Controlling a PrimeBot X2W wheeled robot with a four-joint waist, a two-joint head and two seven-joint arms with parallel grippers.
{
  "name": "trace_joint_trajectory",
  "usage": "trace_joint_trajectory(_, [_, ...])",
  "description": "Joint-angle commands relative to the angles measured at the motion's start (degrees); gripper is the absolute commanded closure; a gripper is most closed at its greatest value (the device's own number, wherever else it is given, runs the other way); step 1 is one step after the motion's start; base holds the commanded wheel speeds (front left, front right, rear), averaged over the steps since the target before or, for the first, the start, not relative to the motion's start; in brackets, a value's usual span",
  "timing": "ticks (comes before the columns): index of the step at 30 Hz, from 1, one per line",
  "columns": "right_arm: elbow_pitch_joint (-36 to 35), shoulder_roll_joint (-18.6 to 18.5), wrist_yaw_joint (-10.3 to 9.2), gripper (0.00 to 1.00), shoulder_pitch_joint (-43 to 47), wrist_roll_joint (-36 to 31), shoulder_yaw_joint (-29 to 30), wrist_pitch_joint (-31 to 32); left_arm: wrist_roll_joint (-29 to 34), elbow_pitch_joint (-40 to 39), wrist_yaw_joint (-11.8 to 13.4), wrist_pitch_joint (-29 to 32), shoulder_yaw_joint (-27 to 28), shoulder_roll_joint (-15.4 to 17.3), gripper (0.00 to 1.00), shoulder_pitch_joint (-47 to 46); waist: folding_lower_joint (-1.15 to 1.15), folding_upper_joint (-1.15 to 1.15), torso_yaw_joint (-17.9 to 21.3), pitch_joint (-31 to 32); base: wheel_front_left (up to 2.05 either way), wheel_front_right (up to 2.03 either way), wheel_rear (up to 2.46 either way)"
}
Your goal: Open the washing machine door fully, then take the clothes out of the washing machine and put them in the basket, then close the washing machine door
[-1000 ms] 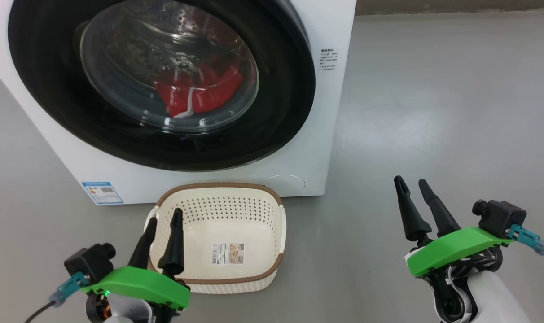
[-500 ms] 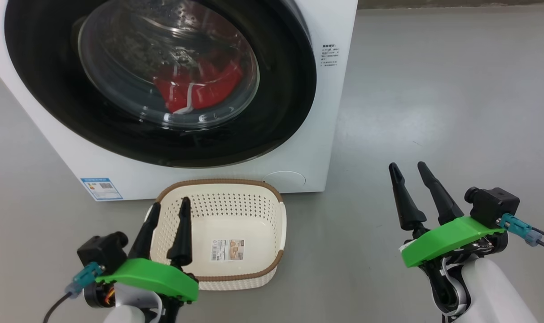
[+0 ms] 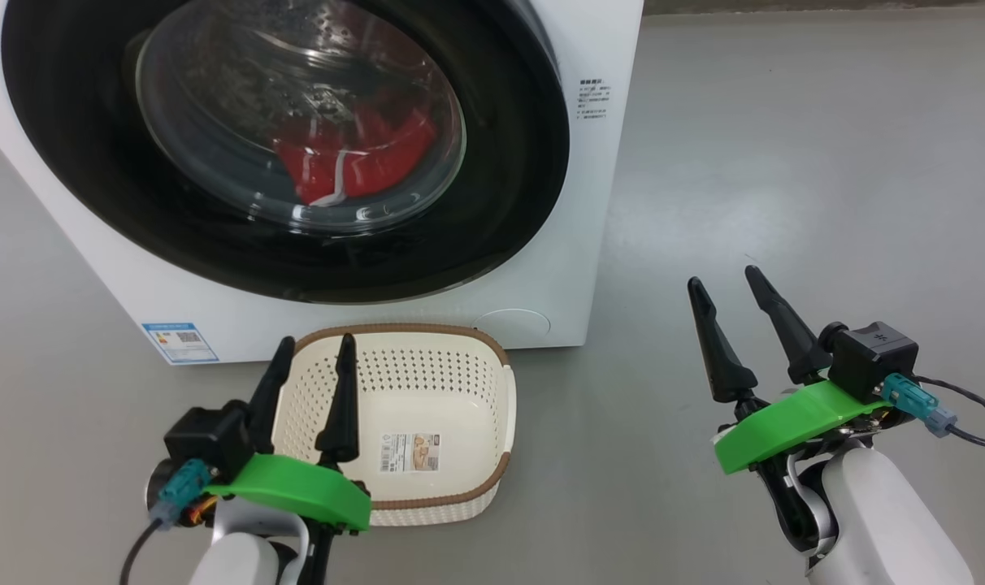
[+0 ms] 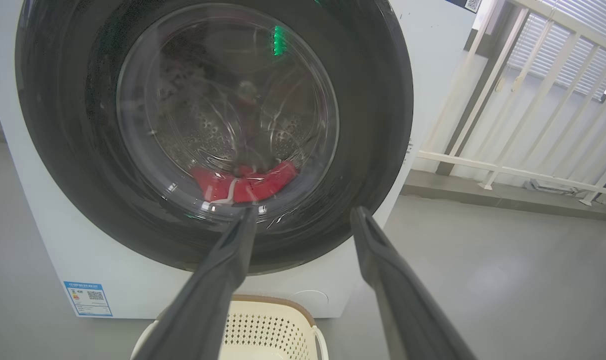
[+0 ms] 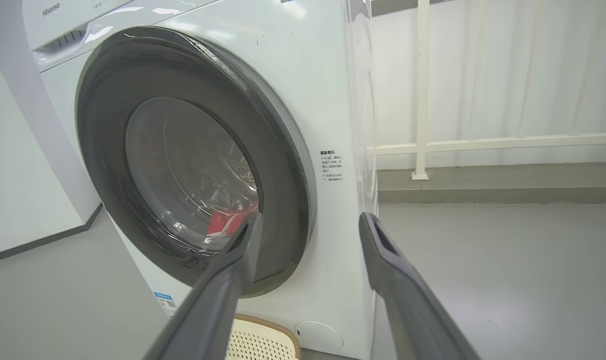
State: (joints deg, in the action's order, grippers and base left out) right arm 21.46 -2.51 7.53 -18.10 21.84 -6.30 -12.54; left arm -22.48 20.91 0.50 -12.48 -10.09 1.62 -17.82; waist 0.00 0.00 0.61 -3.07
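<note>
The washing machine door (image 3: 509,162) sits shut, its glossy rim stiff and probably slippery; I'd hook its right edge. Soft red clothes (image 3: 354,166) lie behind the glass. The left pincer (image 3: 316,341) and right pincer (image 3: 723,278) gape empty.

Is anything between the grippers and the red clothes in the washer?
Yes. The washing machine door stands in the way; the clothes lie behind its glass. The left gripper and right gripper hang open in front of it.
</note>
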Motion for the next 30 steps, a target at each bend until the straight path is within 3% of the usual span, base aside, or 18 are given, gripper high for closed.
trace_joint_trajectory(1, [-1.7, -0.2, -0.04, 0.00, -2.7, -1.9, -1.4, -0.8, 1.9, -1.7, 0.4, -0.9, 1.1, 1.2, 0.00, -2.7, 0.00, 0.00, 0.1, 0.0, 0.00, 0.00, 0.00])
trace_joint_trajectory(12, [-1.2, -0.4, -0.04, 0.00, -4.2, -7.3, -2.7, -2.5, 7.3, -1.8, 1.1, -2.5, 0.1, 1.3, 0.00, -4.0, 0.00, 0.00, 0.1, -0.5, 0.00, 0.00, 0.00])
trace_joint_trajectory(29, [-0.9, -0.4, -0.04, 0.00, -4.1, -5.9, -0.6, -2.5, 6.3, -3.0, 1.4, -2.5, 0.1, 1.3, 0.00, -3.6, 0.00, 0.00, -1.0, -2.0, 0.00, 0.00, 0.00])
trace_joint_trajectory(30, [-1.0, -0.4, -0.04, 0.36, -4.2, -5.6, -0.5, -2.5, 6.3, -3.2, 1.4, -2.5, 0.0, 1.3, 0.00, -3.8, 0.00, 0.00, -1.2, -2.3, 0.00, 0.00, 0.00])
